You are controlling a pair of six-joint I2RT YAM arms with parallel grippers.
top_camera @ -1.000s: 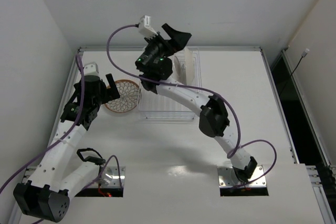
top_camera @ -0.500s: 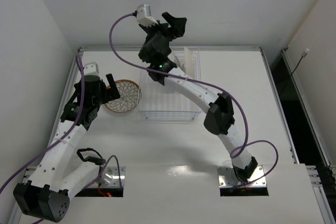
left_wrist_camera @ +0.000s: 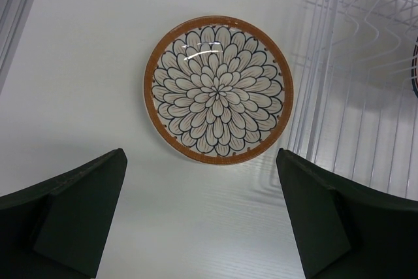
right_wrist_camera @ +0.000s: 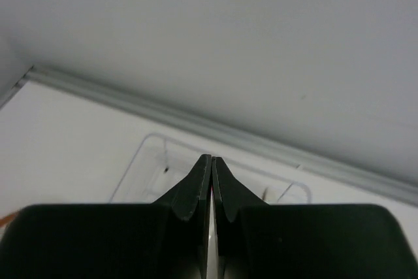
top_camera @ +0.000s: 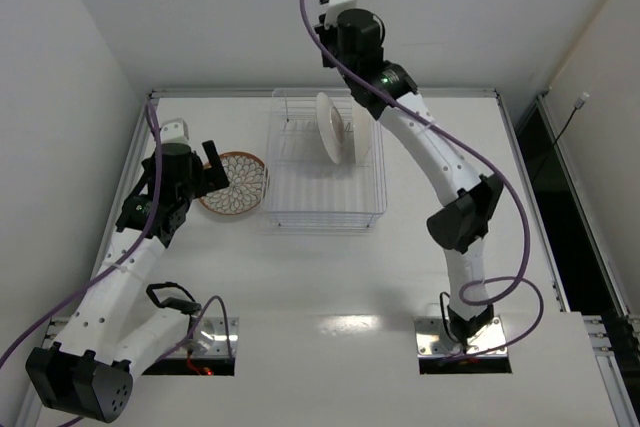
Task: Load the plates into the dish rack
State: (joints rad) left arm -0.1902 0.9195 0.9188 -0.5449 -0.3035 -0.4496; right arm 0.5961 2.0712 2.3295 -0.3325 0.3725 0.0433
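We see the left gripper (left_wrist_camera: 200, 156) spread wide and empty, hovering over the worktop (left_wrist_camera: 78, 63). Ahead of it, in line with the gap between its two fingers, a petal-patterned plate (left_wrist_camera: 219, 89) with a brown rim lies flat and face up, touched by neither finger. To the right of this gripper, just beside the plate, stands the wire dish rack (left_wrist_camera: 330, 31). A second plate (top_camera: 328, 127) stands on edge in the rack's far half, showing us a white side. The right gripper (right_wrist_camera: 211, 159) hangs high over the far edge of the worktop, clenched tip to tip, with nothing we can make out between its fingers. Beneath it, a corner of the rack shows.
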